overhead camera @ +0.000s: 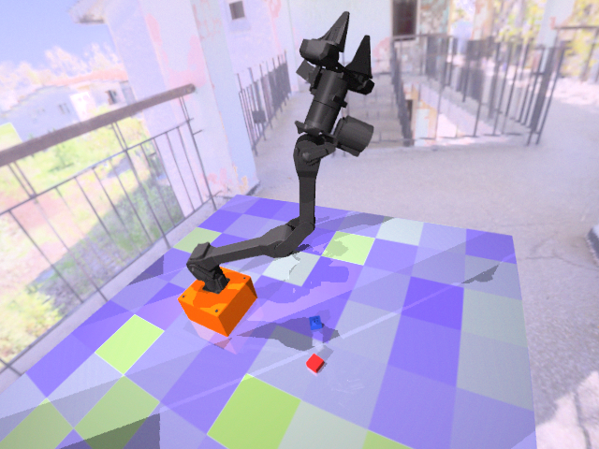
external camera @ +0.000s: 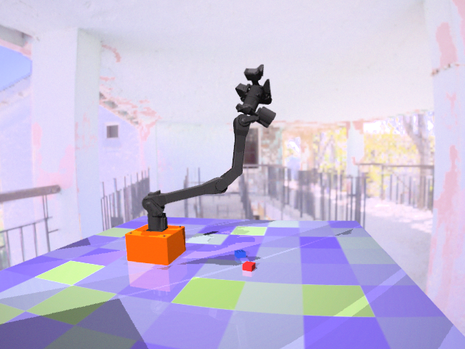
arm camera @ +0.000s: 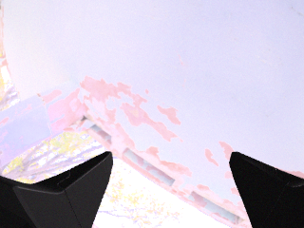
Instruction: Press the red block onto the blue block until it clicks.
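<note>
The red block [overhead camera: 314, 363] [external camera: 248, 266] sits on the checkered table, toward the camera from the blue block. The blue block [overhead camera: 315, 323] [external camera: 240, 254] sits on the table a short way behind it, with studs on its top. The two blocks are apart. My gripper [overhead camera: 357, 24] [external camera: 264, 72] [arm camera: 173, 159] is open and empty, raised high above the table and pointing upward. The wrist view shows both fingers wide apart with only the ceiling and background between them, and neither block.
The orange base box [overhead camera: 239, 313] [external camera: 147, 249] carries the arm and stands left of the blocks. The arm's links reach from it to the right and upward, high over the table [overhead camera: 425, 348] [external camera: 274, 297]. Shadows fall on the table near the blocks.
</note>
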Controlling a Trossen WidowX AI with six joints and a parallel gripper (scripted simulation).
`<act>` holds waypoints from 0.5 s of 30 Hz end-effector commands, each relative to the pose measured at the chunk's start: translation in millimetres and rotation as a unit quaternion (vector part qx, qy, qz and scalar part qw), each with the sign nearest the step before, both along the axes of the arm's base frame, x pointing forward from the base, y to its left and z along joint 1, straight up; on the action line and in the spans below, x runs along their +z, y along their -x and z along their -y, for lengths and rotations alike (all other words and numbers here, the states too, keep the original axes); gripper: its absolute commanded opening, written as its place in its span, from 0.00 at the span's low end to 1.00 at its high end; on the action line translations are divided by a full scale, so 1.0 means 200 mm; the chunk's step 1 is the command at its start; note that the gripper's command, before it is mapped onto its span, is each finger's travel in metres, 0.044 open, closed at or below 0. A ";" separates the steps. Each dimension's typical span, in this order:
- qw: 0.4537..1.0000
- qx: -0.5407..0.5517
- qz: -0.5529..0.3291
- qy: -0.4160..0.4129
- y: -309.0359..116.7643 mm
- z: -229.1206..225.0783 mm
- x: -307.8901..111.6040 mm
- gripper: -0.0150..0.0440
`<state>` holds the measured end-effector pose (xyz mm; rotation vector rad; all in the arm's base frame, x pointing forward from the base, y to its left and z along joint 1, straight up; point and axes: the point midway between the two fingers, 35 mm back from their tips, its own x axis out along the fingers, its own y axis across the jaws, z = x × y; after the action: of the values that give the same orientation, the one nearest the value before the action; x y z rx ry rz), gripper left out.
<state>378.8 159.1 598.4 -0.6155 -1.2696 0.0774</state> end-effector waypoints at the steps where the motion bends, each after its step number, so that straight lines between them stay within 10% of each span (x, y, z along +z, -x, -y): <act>1: 1.000 0.000 0.000 0.000 0.00 0.00 0.00 0.98; 15: 0.974 0.002 0.211 -0.084 0.97 -0.03 0.42 1.00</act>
<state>222.9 181.3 668.3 -0.5302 -1.6061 -0.0873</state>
